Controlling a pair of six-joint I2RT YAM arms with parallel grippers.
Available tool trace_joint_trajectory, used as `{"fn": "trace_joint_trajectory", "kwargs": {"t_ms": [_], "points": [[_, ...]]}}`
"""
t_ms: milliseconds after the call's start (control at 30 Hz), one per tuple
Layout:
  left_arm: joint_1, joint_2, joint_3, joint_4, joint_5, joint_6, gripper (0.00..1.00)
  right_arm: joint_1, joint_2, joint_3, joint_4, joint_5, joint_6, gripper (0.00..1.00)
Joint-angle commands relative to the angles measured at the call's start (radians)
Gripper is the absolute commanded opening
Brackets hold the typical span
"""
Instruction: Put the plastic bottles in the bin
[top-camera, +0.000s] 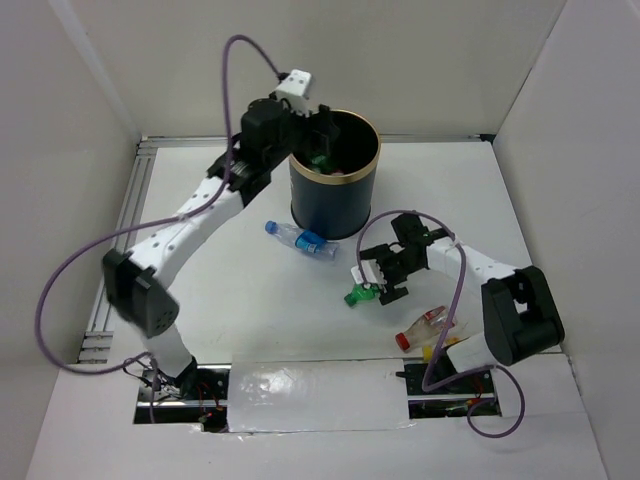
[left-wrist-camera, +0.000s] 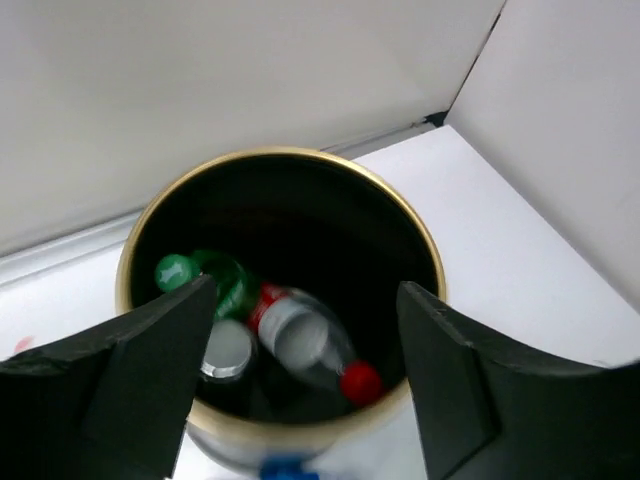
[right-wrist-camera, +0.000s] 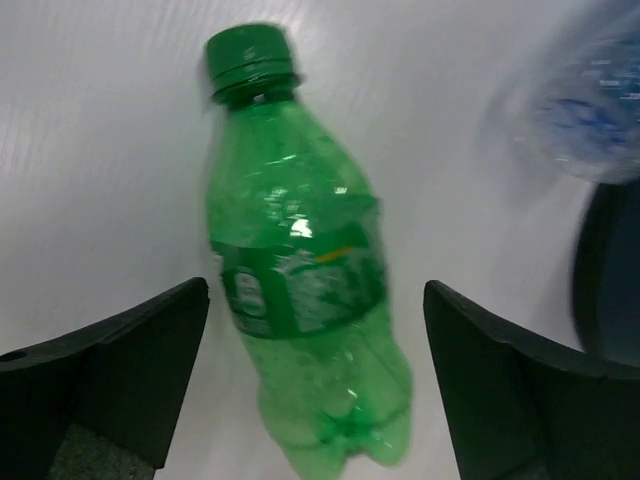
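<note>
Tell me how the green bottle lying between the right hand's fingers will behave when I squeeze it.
The green bottle looks empty, so probably light; it may skid if touched on one side first. Lying on its side, round-bodied, it could roll. Its wall looks thin and dimpled, so it will likely give under the right hand.

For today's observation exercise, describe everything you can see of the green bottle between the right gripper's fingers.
The green bottle is translucent plastic with a green screw cap, a label band round its middle and a lobed base. It lies on its side on the table between the fingers of the open right gripper, neither touching it.
</note>
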Motion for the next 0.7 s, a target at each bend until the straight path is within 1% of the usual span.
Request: {"fn": "trace_joint_trajectory", "kwargs": {"t_ms": [0, 33, 67, 100, 133, 167, 200, 233, 267, 300, 333, 367, 400, 433, 467, 500, 533, 567, 600, 633, 667], "points": [[0.024, -0.249, -0.144, -0.064, -0.100, -0.165, 0.84, 0.016, 0.035, -0.056, 0.055, 0.115, -0.081, 0.91], [0.035, -0.291, -0.207, -0.081, -0.100, -0.293, 0.79, 0.016, 0.035, -0.057, 0.055, 0.130, -0.090, 0.87], [0.062, -0.334, -0.364, -0.081, -0.112, -0.374, 0.68, 0.016, 0.035, -0.067, 0.055, 0.141, -0.090, 0.73], [0.079, -0.375, -0.449, -0.068, -0.112, -0.455, 0.61, 0.016, 0.044, -0.058, 0.018, 0.141, -0.090, 0.64], [0.099, -0.441, -0.530, -0.048, -0.078, -0.617, 0.52, 0.004, 0.044, -0.046, -0.009, 0.126, -0.090, 0.55], [0.144, -0.460, -0.604, -0.020, -0.059, -0.696, 0.33, -0.011, 0.031, -0.014, -0.036, 0.092, -0.078, 0.41], [0.164, -0.460, -0.720, -0.008, -0.006, -0.759, 0.26, -0.021, -0.006, 0.006, -0.105, 0.066, -0.078, 0.35], [0.184, -0.460, -0.761, -0.008, 0.021, -0.817, 0.24, -0.021, -0.031, 0.026, -0.142, 0.039, -0.064, 0.30], [0.217, -0.440, -0.823, 0.027, 0.051, -0.910, 0.24, -0.031, -0.060, 0.078, -0.176, -0.021, -0.049, 0.26], [0.227, -0.420, -0.847, 0.052, 0.082, -0.940, 0.29, -0.031, -0.122, 0.107, -0.228, -0.053, -0.028, 0.24], [0.227, -0.399, -0.862, 0.070, 0.126, -0.969, 0.37, -0.031, -0.155, 0.142, -0.251, -0.082, 0.017, 0.23], [0.238, -0.350, -0.873, 0.095, 0.148, -1.006, 0.46, -0.031, -0.184, 0.220, -0.251, -0.137, 0.058, 0.23], [0.238, -0.324, -0.873, 0.112, 0.167, -1.022, 0.54, -0.031, -0.234, 0.262, -0.241, -0.159, 0.112, 0.23], [0.238, -0.298, -0.873, 0.133, 0.188, -1.040, 0.70, -0.031, -0.252, 0.305, -0.227, -0.178, 0.162, 0.23], [0.238, -0.273, -0.873, 0.133, 0.203, -1.069, 0.75, -0.031, -0.266, 0.346, -0.215, -0.190, 0.237, 0.23], [0.238, -0.227, -0.864, 0.149, 0.217, -1.080, 0.78, -0.031, -0.275, 0.421, -0.164, -0.201, 0.276, 0.23], [0.238, -0.187, -0.850, 0.149, 0.239, -1.100, 0.82, -0.031, -0.285, 0.481, -0.086, -0.212, 0.363, 0.23], [0.238, -0.187, -0.850, 0.149, 0.239, -1.109, 0.85, -0.031, -0.286, 0.482, -0.086, -0.212, 0.397, 0.23], [0.227, -0.170, -0.838, 0.159, 0.254, -1.109, 0.85, -0.031, -0.286, 0.530, -0.048, -0.212, 0.428, 0.24], [0.227, -0.146, -0.838, 0.169, 0.254, -1.121, 0.87, -0.031, -0.263, 0.551, 0.041, -0.195, 0.457, 0.24], [0.215, -0.136, -0.838, 0.169, 0.254, -1.152, 0.90, -0.031, -0.244, 0.569, 0.086, -0.181, 0.506, 0.26]]}}
